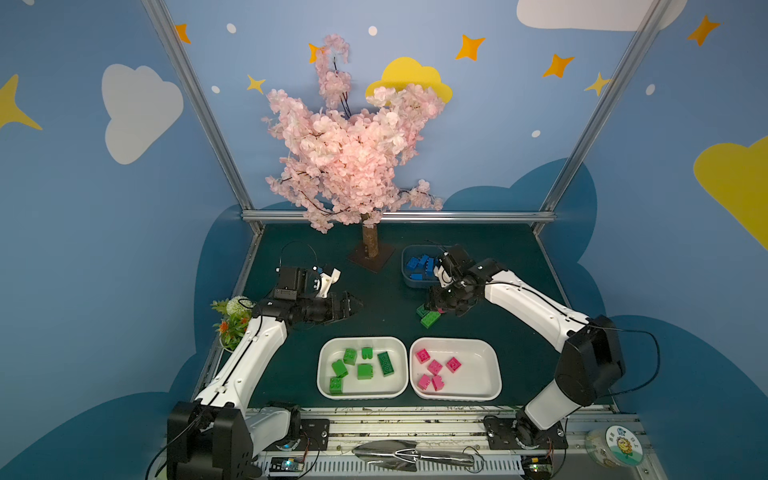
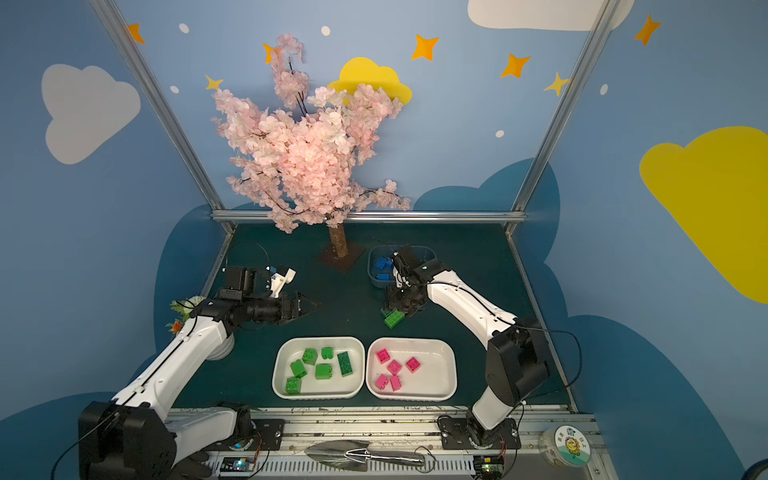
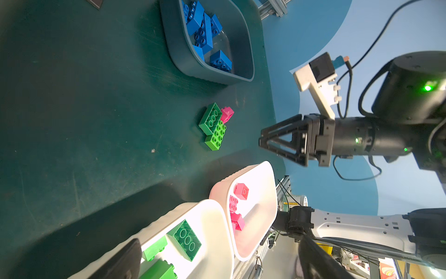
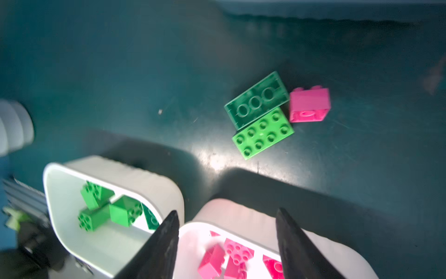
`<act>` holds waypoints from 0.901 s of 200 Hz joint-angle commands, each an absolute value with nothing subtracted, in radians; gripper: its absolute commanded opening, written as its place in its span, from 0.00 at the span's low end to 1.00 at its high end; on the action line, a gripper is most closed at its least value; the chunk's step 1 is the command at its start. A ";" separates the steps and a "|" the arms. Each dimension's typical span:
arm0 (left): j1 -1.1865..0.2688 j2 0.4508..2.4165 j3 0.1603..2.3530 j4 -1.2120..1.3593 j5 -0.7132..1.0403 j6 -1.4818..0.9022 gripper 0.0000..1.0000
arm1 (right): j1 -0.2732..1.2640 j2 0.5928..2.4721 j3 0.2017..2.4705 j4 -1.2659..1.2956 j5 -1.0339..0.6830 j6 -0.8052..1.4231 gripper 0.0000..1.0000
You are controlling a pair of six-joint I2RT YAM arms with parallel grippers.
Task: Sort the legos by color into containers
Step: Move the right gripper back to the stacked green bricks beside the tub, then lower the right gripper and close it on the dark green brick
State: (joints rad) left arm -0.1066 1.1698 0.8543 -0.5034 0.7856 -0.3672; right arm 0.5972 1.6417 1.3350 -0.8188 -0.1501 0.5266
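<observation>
Legos [image 1: 364, 371] mostly sorted into tray of greens [image 1: 361, 338], tray of pinks [image 1: 457, 340] and tub of blues [image 1: 409, 282]. Dark green brick [image 4: 257, 100], light green brick [image 4: 263, 132] and pink brick [image 4: 310, 105] lie clustered on the tabletop [image 1: 390, 316] just ahead of my half-open, empty right jaws; left jaws gape empty.

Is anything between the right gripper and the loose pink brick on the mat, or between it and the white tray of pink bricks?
Nothing visible does. The open right gripper hovers above the small pink plastic brick with nothing between; a dark green long brick touches its side. Only bare mat lies toward the white shallow tray.
</observation>
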 commanded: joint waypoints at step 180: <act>-0.103 1.192 0.836 -0.493 0.799 -0.344 0.99 | 0.568 1.998 1.498 -0.742 -0.127 0.644 0.62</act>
State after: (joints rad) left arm -0.1066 1.1839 0.8444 -0.4961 0.7860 -0.3630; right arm 0.5701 1.9690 1.4609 -0.7113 -0.1307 0.6575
